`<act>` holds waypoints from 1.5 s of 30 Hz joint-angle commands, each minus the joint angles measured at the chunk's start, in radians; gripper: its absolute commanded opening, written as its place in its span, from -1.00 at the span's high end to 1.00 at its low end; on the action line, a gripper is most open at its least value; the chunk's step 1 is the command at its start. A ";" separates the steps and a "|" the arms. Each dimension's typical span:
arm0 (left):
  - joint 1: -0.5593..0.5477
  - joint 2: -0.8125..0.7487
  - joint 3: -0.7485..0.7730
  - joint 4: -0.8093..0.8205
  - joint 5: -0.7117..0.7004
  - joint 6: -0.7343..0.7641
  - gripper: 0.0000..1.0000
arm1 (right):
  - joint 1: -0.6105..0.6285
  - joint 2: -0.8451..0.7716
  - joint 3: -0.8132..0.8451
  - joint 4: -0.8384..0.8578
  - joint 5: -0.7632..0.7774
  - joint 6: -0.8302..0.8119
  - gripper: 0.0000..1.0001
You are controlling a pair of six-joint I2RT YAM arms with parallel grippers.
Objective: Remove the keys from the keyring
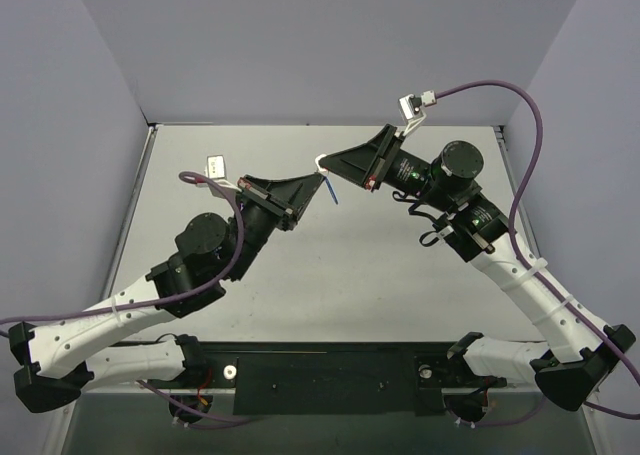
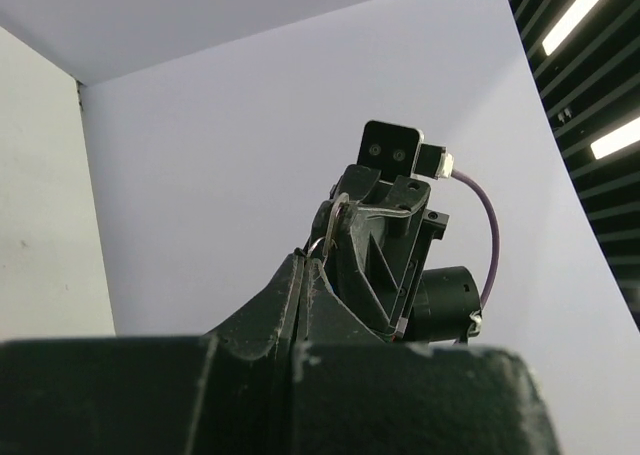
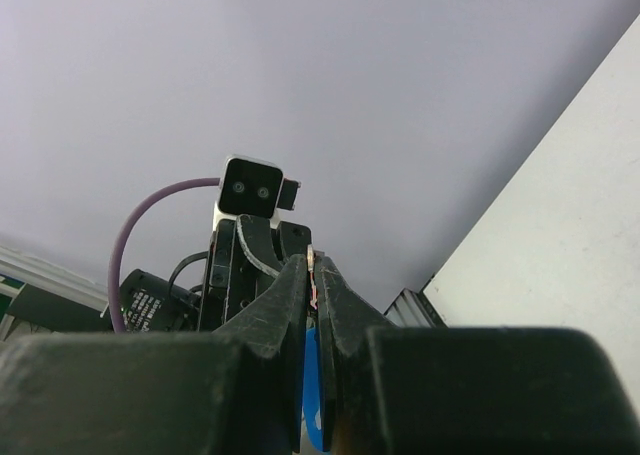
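Left gripper [image 2: 304, 270]: jaws pressed together, only a hairline gap. They pinch a small silver keyring [image 2: 318, 247] at the very tips.

From the ring a slim silver piece, apparently the key [image 2: 340, 213], climbs steeply. Its long axis leans from lower left to upper right in the left wrist view. The rounded end is uppermost and rests against the tips of the facing claw. Too small to read the shaft or head with certainty.

Right gripper [image 3: 312, 267]: jaws likewise closed, clamping a thin edge of metal at the tips. A blue tag [image 3: 312, 380] shows through the slit between the fingers.

Top view: the two claws meet tip to tip just above frame centre, the left one pointing right and the right one pointing left. The metal appears only as a pale hook between them. The tag hangs as a thin strip slanting down and right, above the grey table [image 1: 400, 275]. Both arms are raised off the surface.
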 commanded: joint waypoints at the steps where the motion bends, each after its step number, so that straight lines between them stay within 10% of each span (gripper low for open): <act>1: -0.036 0.001 0.001 0.081 -0.060 -0.050 1.00 | 0.006 -0.016 -0.015 0.023 0.021 -0.037 1.00; 20: -0.132 0.035 0.055 0.047 -0.218 -0.007 0.97 | 0.005 -0.022 -0.020 0.019 0.029 -0.043 1.00; 29: -0.131 0.016 0.132 -0.077 -0.195 0.143 0.03 | 0.003 -0.027 -0.003 0.020 0.021 -0.031 1.00; 45: -0.048 -0.060 0.287 -0.394 -0.001 0.530 -0.34 | -0.032 -0.013 0.033 0.065 -0.072 0.073 1.00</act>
